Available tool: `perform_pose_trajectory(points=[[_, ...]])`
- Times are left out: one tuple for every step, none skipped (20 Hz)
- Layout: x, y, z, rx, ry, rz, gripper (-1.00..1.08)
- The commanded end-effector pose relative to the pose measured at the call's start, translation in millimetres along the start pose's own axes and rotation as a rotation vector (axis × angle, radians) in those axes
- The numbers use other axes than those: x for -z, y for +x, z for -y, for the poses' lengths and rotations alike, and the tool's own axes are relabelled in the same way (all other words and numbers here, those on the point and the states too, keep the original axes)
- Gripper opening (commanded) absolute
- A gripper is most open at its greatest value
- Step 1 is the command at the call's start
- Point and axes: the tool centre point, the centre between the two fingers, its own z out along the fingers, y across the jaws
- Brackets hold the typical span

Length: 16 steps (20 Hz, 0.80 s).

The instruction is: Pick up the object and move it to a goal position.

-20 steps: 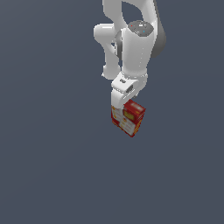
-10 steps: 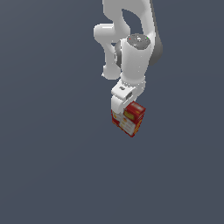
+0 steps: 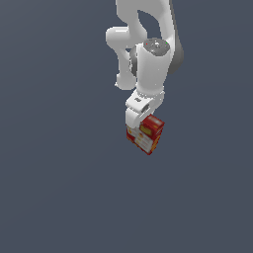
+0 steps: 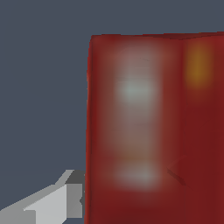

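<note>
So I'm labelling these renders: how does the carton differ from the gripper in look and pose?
The carton is red with white and yellow printed panels; the gripper is plain white and grey. The carton sits tilted below, while the gripper comes down on it from above. One finger lies against the carton's side.

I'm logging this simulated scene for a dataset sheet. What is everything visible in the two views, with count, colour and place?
Carton: one, red with white and yellow printed panels, directly under the tool, below centre of the exterior view; it fills most of the wrist view, blurred.
Ground surface: one, plain dark blue-grey, all around the carton in both views.
Robot arm: one, white with dark grey joints, entering from the top of the exterior view, pointing down.
Tool: one, white, at the carton's top; one light grey finger lies against the carton's side in the wrist view. The other finger is hidden, so its closure cannot be confirmed.
</note>
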Motion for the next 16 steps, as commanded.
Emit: perform_pose_trajectory(points=[[0,0,0,0.000,0.000,0.000,-1.00],[1,1,0,0.000,0.000,0.000,-1.00],[2,1,1,0.000,0.000,0.000,-1.00],[4,2,1,0.000,0.000,0.000,-1.00],[7,3,2,0.000,0.000,0.000,-1.00],[10,4,3,0.000,0.000,0.000,-1.00],[13,5,4,0.000,0.000,0.000,-1.00],[17,7,5,0.000,0.000,0.000,-1.00],[21,8,6,0.000,0.000,0.000,-1.00],[26,10,7,0.000,0.000,0.000,-1.00],[32,13,9,0.000,0.000,0.000,-1.00],[38,15,10,0.000,0.000,0.000,-1.00],[44,17,12,0.000,0.000,0.000,-1.00],[51,20,14,0.000,0.000,0.000,-1.00],[59,23,16,0.000,0.000,0.000,-1.00],[67,26,18,0.000,0.000,0.000,-1.00]])
